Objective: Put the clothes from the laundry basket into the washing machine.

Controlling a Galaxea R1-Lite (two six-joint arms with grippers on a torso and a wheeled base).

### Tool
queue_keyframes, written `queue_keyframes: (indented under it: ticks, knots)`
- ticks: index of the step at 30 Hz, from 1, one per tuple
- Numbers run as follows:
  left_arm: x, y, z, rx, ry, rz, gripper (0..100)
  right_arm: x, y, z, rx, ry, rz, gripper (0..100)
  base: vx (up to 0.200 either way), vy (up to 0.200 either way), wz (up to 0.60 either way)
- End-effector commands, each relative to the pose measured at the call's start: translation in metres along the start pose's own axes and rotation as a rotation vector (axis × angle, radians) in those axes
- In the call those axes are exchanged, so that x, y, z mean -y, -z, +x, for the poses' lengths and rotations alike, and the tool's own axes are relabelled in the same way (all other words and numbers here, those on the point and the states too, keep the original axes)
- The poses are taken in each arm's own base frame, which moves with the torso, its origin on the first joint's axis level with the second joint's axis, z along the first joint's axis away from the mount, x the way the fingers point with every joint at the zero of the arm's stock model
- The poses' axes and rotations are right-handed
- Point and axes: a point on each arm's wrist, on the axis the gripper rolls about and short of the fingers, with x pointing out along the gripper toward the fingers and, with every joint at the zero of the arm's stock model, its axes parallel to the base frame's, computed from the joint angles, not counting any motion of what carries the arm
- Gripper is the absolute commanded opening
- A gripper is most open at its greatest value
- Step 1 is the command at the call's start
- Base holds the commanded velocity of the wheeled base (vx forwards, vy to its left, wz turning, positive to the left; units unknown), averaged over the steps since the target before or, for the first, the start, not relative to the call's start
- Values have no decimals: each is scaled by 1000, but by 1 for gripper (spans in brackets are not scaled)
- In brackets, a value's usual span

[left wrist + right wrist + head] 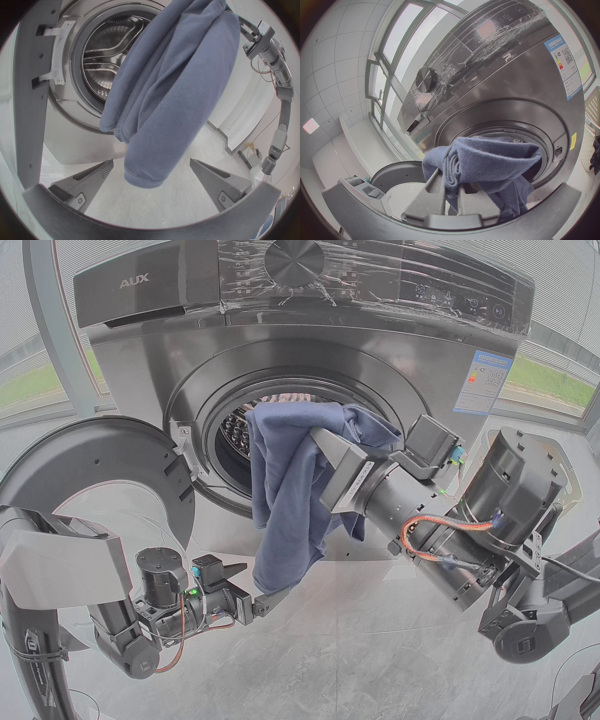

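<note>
Blue garment (290, 490), pinched by the right claw (453, 184), hangs before the washing machine (350, 359); left claw (150, 162) spread.

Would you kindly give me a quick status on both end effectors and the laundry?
Right end effector shut on blue garment, at drum mouth. Left end effector open, below hanging hem. Door open, nothing blocking.

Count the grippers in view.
2. The right gripper is shut on the blue cloth at the washer opening; the left gripper is open, low, near the cloth's hanging end.
</note>
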Motion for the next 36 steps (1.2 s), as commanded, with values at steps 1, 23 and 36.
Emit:
queue_keyframes:
  ticks: [1,23,36]
  knots:
    - [-6,8,13,-5,-5,-4,100,-1,0,0,-1,-3,1,0,0,0,0]
    - [-4,2,24,51,23,24,0,8,9,0,-12,17,-9,0,0,0,0]
    - [54,-31,-48,90,140,59,0,32,21,2,-45,84,-56,0,0,0,0]
